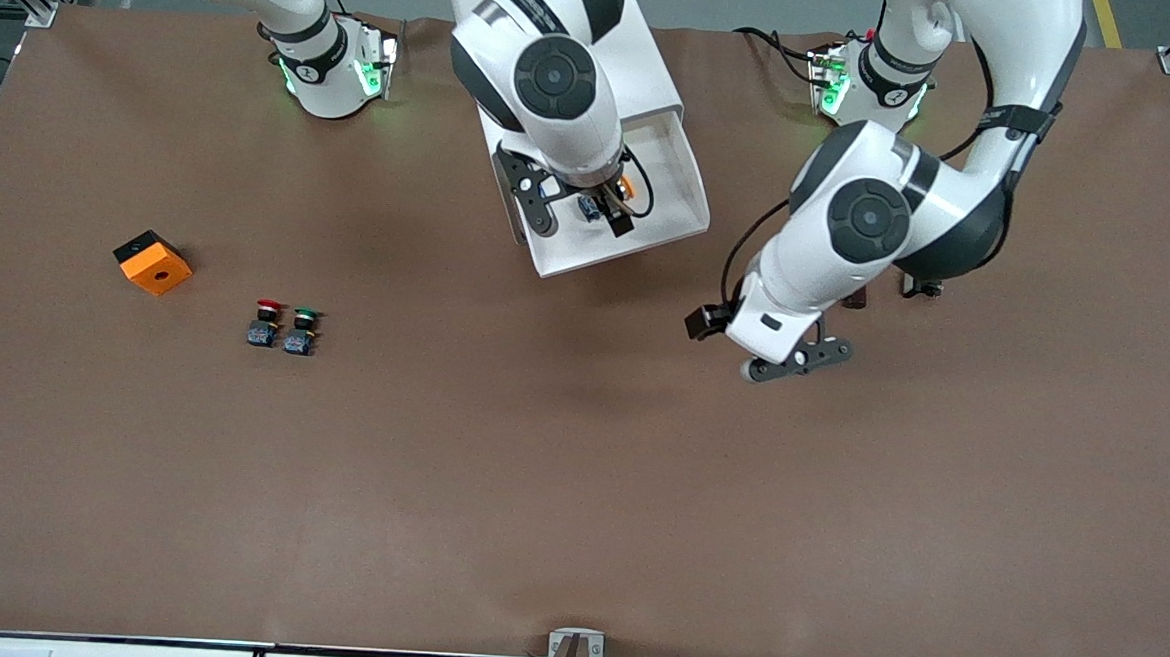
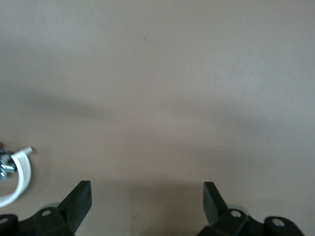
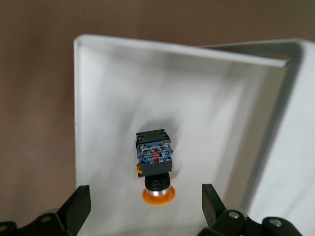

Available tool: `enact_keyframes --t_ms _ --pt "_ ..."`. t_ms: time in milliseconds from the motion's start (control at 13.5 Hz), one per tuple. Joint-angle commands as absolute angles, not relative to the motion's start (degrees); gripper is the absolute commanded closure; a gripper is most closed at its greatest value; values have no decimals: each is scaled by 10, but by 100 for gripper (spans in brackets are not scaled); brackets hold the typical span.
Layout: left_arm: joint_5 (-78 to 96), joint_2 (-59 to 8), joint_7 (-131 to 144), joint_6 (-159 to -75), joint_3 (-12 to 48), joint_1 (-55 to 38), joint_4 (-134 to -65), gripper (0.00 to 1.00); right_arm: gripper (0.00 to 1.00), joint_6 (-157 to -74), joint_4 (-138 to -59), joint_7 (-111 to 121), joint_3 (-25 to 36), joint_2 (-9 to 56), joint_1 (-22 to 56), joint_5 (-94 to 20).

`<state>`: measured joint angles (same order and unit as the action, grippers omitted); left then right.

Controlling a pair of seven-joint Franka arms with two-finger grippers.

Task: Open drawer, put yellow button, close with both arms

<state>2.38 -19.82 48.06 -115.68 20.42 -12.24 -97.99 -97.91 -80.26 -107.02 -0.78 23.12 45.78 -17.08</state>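
While the front view largely hides it, the right wrist view shows the drawer (image 3: pixel 108 88) pulled out with the yellow button (image 3: pixel 155 162) lying inside, the right gripper (image 3: pixel 142 206) spread above it, the left gripper (image 2: pixel 146 202) spread over bare table (image 2: pixel 157 73).

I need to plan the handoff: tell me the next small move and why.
Probably lift the right gripper clear of the drawer: its fingers are open and the yellow button lies loose inside. The left gripper, open over bare table, can then help close it.
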Motion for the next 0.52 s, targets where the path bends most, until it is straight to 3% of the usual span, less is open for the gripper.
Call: enact_keyframes --t_ms 0,222,444 --pt "13 -178 513 -1181 213 -143 -1032 0 0 -913 -790 -1039 -10 173 420 -165" --pt "13 -179 547 -1200 218 -168 -1053 0 0 -838 -796 -902 -10 119 365 -160" --pt "13 -177 583 -1199 253 -172 -1077 0 0 -824 -833 -738 -10 63 306 -130"
